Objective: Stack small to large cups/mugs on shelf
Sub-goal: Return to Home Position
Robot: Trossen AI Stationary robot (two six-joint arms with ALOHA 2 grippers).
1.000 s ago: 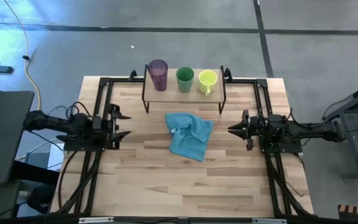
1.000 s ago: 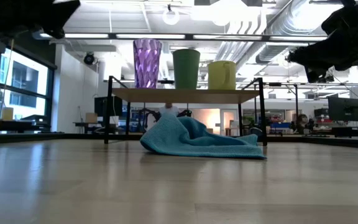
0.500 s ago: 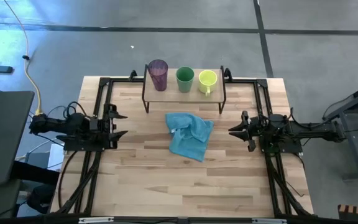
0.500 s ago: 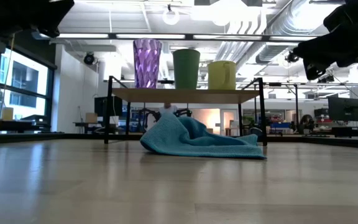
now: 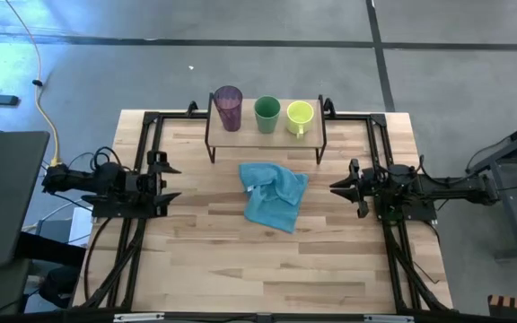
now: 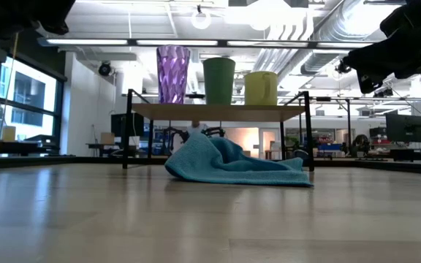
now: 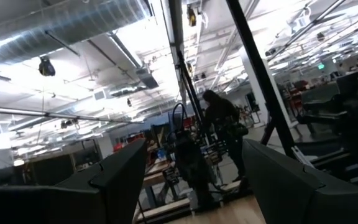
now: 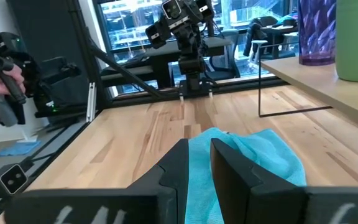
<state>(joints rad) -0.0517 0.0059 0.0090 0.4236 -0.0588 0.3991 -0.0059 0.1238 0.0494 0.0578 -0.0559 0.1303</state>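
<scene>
Three cups stand in a row on their bases on the shelf (image 5: 266,128) at the table's far edge: a purple tumbler (image 5: 229,106), a green cup (image 5: 267,114) and a yellow-green mug (image 5: 300,117). The low view shows them too: tumbler (image 6: 172,73), cup (image 6: 218,80), mug (image 6: 261,88). My left gripper (image 5: 176,179) is open and empty at the table's left side and points upward (image 7: 191,168). My right gripper (image 5: 333,188) is nearly shut and empty at the right side, aimed at the cloth (image 8: 199,149).
A light blue cloth (image 5: 274,195) lies crumpled on the table just in front of the shelf, between the two grippers. Black metal frames (image 5: 146,144) run along the table's left and right sides. A person (image 7: 222,124) stands far off in the room.
My left gripper has drawn back toward the table's left edge and stays open. The cups, the shelf and the cloth have not moved.
</scene>
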